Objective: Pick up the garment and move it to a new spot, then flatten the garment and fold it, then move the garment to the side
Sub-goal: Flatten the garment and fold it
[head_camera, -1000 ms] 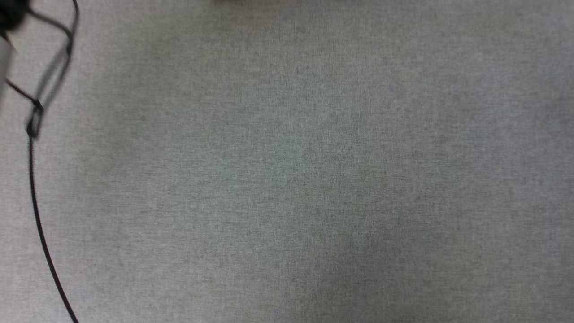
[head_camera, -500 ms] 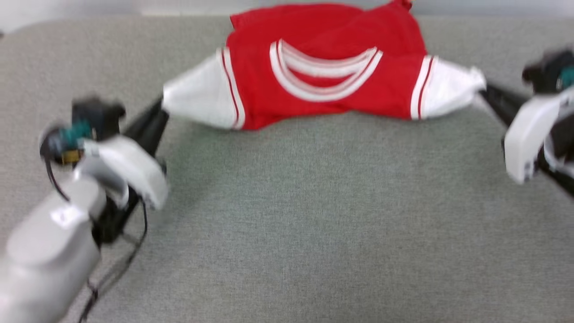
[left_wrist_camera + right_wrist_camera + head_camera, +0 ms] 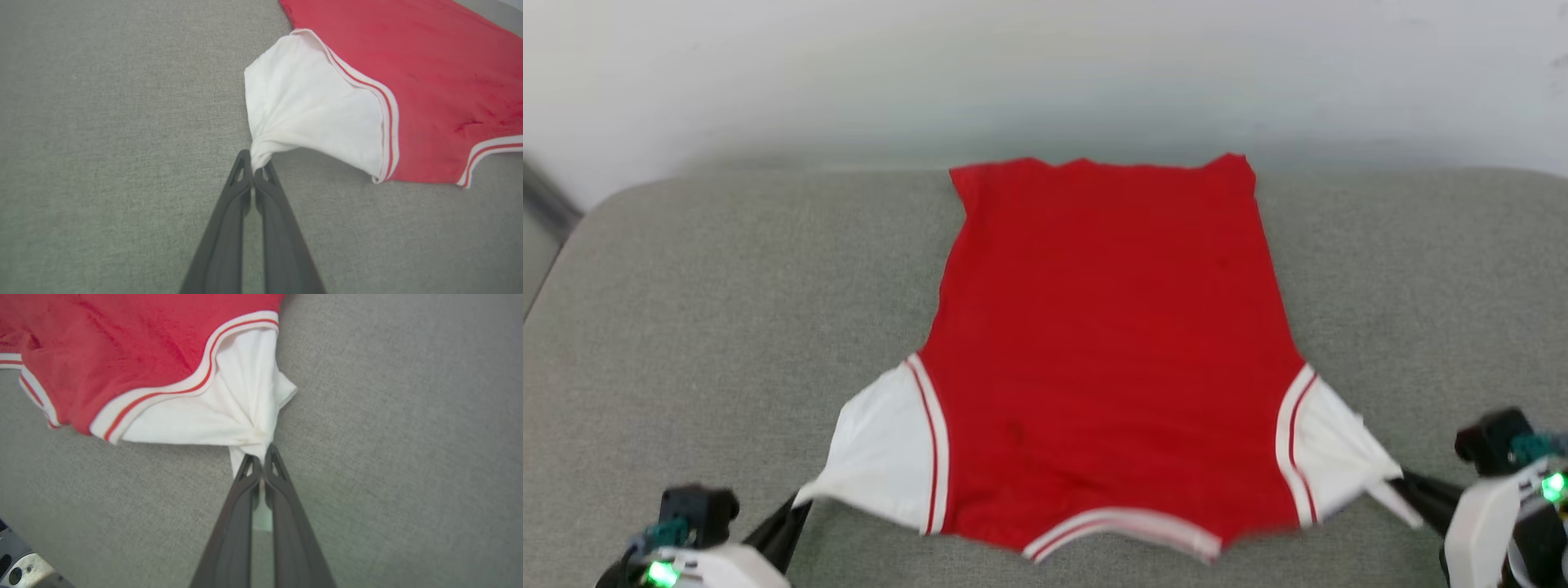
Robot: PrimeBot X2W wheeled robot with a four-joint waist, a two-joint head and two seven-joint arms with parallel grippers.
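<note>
left gripper (image 3: 799,505): lower left; long dark fingers clenched on the bunched tip of the left sleeve (image 3: 310,110), white, drawn outward.
garment (image 3: 1111,351): red shirt, plain side up, spread on the grey cushion (image 3: 727,286) midway between both arms; hem at the far edge, striped neckline nearest the robot.
right sleeve (image 3: 229,412): white, gathered to a point, striped trim at the seam.
right gripper (image 3: 1405,483): lower right; fingers pinched tight on that sleeve's tip, a strip of cloth trapped between them.
pale wall (image 3: 1045,65): behind the cushion.
</note>
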